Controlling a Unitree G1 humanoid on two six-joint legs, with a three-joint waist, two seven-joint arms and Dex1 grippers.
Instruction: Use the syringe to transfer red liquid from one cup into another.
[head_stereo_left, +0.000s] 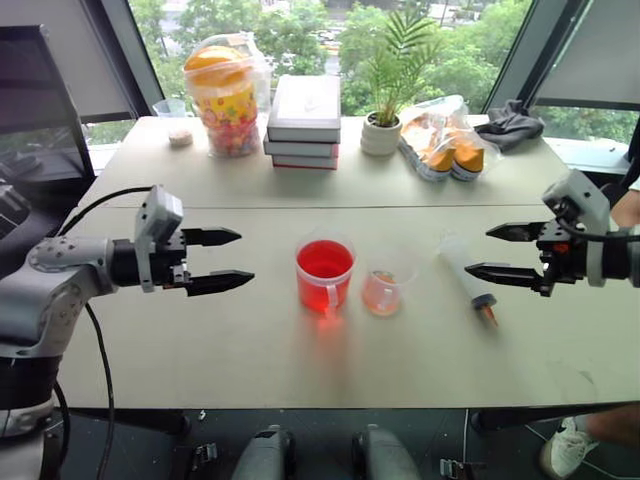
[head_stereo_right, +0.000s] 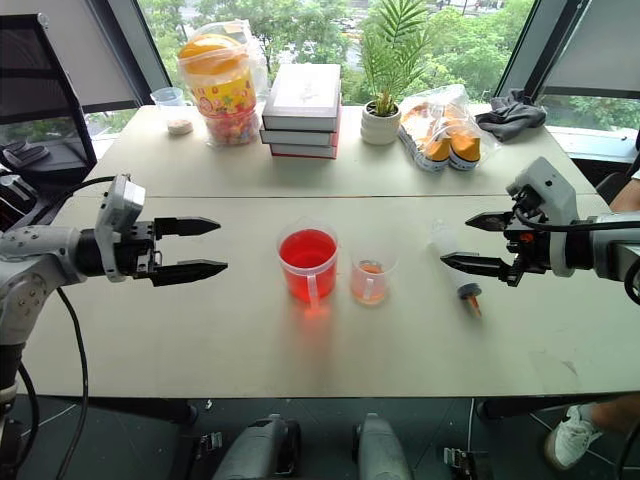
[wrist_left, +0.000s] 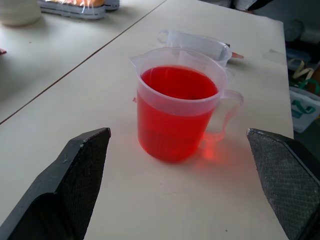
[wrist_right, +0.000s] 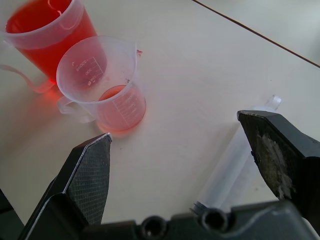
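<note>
We see the syringe (head_stereo_left: 466, 279) lying flat toward the table's (head_stereo_left: 300, 370) right edge, just right of the smaller cup (head_stereo_left: 381, 293) and the larger red cup (head_stereo_left: 324, 273) — near the middle. Both end effectors — left (head_stereo_left: 217, 260), right (head_stereo_left: 498, 252) — hover released, holding nothing.

Beige table (head_stereo_left: 200, 340); daylit windows (head_stereo_left: 300, 30), trees outside.

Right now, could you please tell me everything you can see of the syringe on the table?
The syringe is a large clear plastic one with a dark plunger seal and an orange-red tip. It lies flat on the pale table, tip toward the near edge, to the right of the smaller cup and apart from it. Nothing touches it; the open right gripper hovers beside it.
</note>
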